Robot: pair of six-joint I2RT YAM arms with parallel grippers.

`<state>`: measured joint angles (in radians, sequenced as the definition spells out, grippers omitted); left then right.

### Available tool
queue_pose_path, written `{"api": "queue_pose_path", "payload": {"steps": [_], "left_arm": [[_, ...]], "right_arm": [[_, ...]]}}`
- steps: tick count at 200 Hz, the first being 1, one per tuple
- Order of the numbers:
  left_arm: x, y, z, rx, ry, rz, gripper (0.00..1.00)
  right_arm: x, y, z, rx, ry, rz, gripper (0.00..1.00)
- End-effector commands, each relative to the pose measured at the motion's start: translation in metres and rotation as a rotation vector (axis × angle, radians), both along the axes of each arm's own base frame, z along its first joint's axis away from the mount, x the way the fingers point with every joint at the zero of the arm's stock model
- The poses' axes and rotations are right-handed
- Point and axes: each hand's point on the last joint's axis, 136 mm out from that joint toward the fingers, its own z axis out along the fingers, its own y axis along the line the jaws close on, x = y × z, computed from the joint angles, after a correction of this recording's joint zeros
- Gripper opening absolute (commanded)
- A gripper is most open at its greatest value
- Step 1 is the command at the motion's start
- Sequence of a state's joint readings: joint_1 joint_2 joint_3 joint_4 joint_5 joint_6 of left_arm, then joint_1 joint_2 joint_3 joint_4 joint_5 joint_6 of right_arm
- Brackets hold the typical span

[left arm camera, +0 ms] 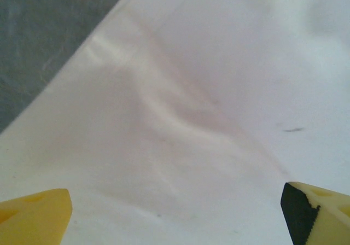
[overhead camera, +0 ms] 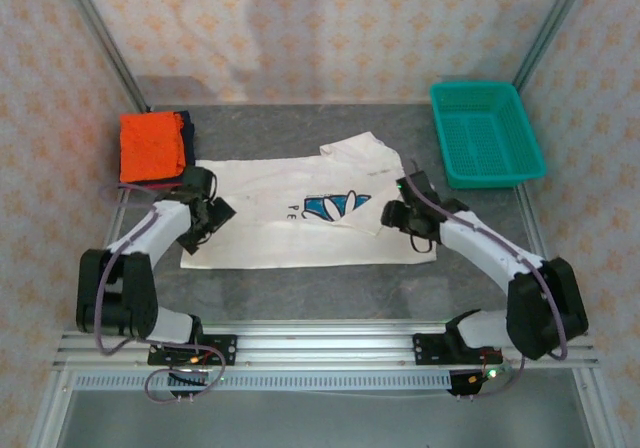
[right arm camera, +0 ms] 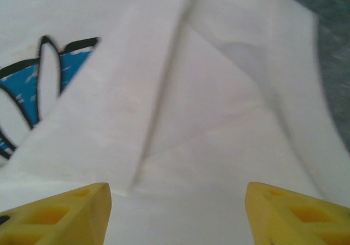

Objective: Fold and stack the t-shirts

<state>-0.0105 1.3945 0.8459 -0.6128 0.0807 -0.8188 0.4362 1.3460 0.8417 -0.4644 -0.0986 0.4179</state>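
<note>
The white t-shirt (overhead camera: 280, 228) with the blue daisy print (overhead camera: 333, 206) lies spread across the table's middle, its right part folded over toward the print. A folded orange t-shirt (overhead camera: 150, 144) sits on a dark navy one (overhead camera: 184, 128) at the back left. My left gripper (overhead camera: 208, 213) hovers open over the white shirt's left part, yellow fingertips (left arm camera: 35, 215) wide apart above plain cloth (left arm camera: 180, 119). My right gripper (overhead camera: 404, 211) stands open over the shirt's right side, its fingertips (right arm camera: 60, 215) straddling the folded flap (right arm camera: 208, 108), the blue print (right arm camera: 33, 86) to the left.
A teal mesh basket (overhead camera: 487, 134) stands at the back right. Grey table surface (overhead camera: 330, 288) runs between the shirt and the arm bases. Metal frame posts (overhead camera: 100, 38) rise at both back corners.
</note>
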Motion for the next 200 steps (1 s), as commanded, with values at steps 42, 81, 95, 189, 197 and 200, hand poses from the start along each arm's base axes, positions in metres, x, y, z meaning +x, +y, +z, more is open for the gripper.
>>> {"api": "queue_pose_path", "payload": {"steps": [42,81,95,189,197,200], "left_arm": [[0.009,-0.001,0.070,0.092,-0.225,-0.233,1.00],[0.012,-0.011,0.069,0.058,-0.261,-0.275,1.00],[0.013,-0.014,0.066,0.040,-0.264,-0.274,1.00],[0.017,-0.018,0.057,0.026,-0.265,-0.278,1.00],[0.017,-0.019,0.056,0.024,-0.262,-0.279,1.00],[0.017,-0.019,0.056,0.024,-0.262,-0.278,1.00]], "right_arm": [[0.002,0.039,-0.037,-0.116,0.128,0.112,0.57],[0.003,0.046,-0.055,-0.104,0.193,0.091,0.45],[0.003,0.050,-0.060,-0.084,0.213,0.081,0.39],[0.029,0.052,-0.039,-0.086,0.136,0.032,0.00],[0.035,0.054,-0.038,-0.086,0.130,0.030,0.00],[0.037,0.054,-0.037,-0.087,0.128,0.027,0.00]]}}
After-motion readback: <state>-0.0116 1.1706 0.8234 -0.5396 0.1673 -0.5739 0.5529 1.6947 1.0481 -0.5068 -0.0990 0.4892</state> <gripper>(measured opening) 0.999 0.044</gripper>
